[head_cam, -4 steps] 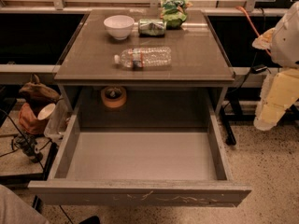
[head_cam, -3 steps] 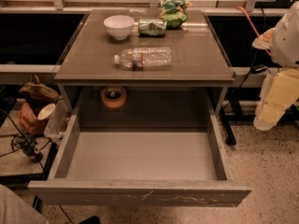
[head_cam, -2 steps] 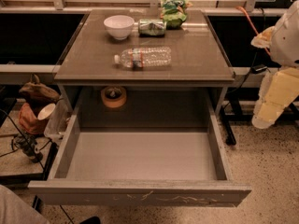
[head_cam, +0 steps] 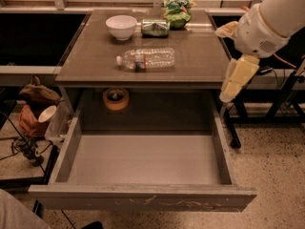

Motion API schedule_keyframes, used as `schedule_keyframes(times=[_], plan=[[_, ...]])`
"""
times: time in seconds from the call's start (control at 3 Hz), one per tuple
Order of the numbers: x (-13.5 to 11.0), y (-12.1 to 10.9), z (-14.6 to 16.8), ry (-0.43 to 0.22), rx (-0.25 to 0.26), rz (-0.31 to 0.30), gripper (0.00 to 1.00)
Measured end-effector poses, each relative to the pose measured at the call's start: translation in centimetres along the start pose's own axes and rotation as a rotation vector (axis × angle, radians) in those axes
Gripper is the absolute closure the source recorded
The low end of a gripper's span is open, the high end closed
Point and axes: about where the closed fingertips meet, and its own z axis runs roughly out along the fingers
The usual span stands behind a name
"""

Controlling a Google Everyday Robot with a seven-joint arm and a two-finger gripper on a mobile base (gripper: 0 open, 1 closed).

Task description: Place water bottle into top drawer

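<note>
The water bottle (head_cam: 147, 58) lies on its side in the middle of the tabletop (head_cam: 95, 61), white cap to the left, red-and-blue label near the cap. The top drawer (head_cam: 143, 159) is pulled wide open below the table, its pale bottom bare and its scratched front panel nearest me. My gripper (head_cam: 237, 79) hangs from the white arm at the right edge of the table, beside and to the right of the bottle, above the drawer's right rear corner. It holds nothing.
A white bowl (head_cam: 121, 26), a green-labelled can (head_cam: 155, 27) lying on its side and a green chip bag (head_cam: 177, 11) stand at the back of the table. A roll of tape (head_cam: 116, 98) sits under the tabletop. Clutter and cables lie on the floor at left.
The arm and gripper have shifted left, closer to the table's right edge. The bottle and drawer have not moved.
</note>
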Motion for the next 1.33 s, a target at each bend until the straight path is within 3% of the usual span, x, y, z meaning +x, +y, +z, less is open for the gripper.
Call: schedule_keyframes(times=[0.33,0.67,1.33], plan=[[-0.9,-4.2,3.9,-0.093,-0.012,-0.055,0.0],[-0.9,-4.2,3.9,-0.093,-0.012,-0.055,0.0],[-2.3,-8.8,7.6,-0.183,-0.024,-0.129,0.0]])
